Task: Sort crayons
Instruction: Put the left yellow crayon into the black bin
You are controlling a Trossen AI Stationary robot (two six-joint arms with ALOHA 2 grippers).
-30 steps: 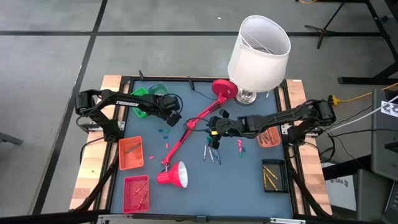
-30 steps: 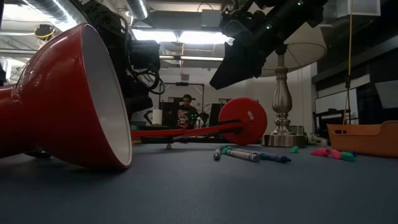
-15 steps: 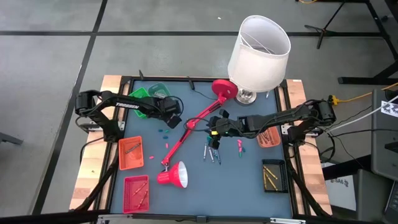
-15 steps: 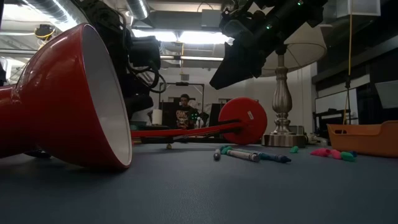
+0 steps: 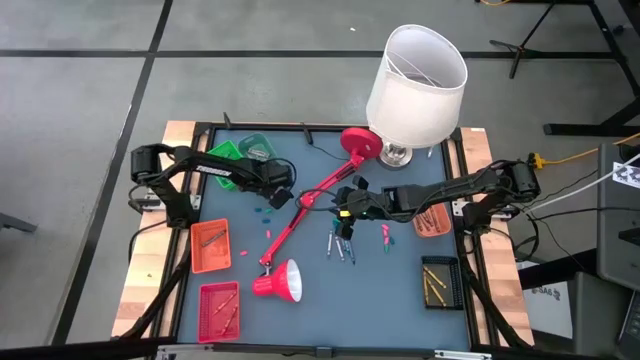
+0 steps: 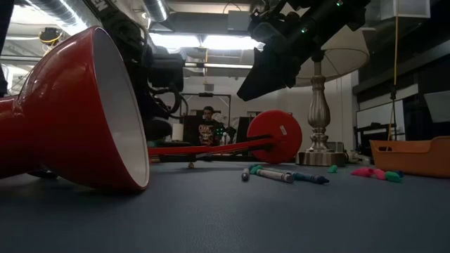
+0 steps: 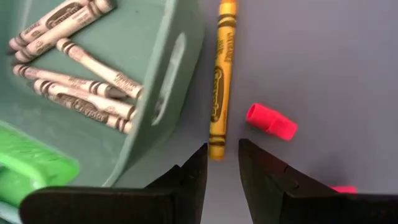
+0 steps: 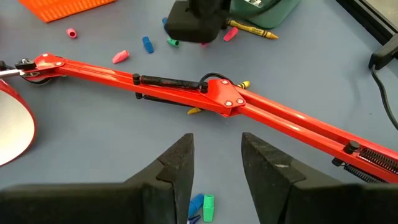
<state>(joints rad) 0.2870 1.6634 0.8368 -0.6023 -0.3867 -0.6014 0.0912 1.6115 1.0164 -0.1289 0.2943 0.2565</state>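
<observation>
Since the earlier frames, only the left arm has shifted: its elbow end has swung slightly inward and the left end effector (image 5: 283,197) has slid a little toward the red lamp arm (image 5: 300,215); the right arm has held its place.

From above, the left end effector hangs at about 10 o'clock from the bench (image 5: 400,300) centre, just off the green bin (image 5: 245,150). Its wrist view shows the two fingers parted by a narrow gap, holding nothing, the tips just short of the end of a yellow crayon (image 7: 220,74) that lies on the blue surface alongside the bin wall. A short red crayon stub (image 7: 272,121) lies just beside it, and grey-wrapped crayons (image 7: 74,93) lie inside the bin.

The right end effector (image 5: 345,212) hovers near the bench centre, above the lamp arm, its fingers apart and empty. At 6 o'clock from it lies a cluster of grey and teal crayons (image 5: 340,245), with pink stubs (image 5: 385,236) just to 3 o'clock of those. Small teal stubs (image 5: 263,212) lie near the left end effector. The orange tray (image 5: 210,247) at 8 o'clock, the red tray (image 5: 219,308) at 7 o'clock and the black tray (image 5: 439,284) at 4 o'clock hold sorted crayons.
</observation>
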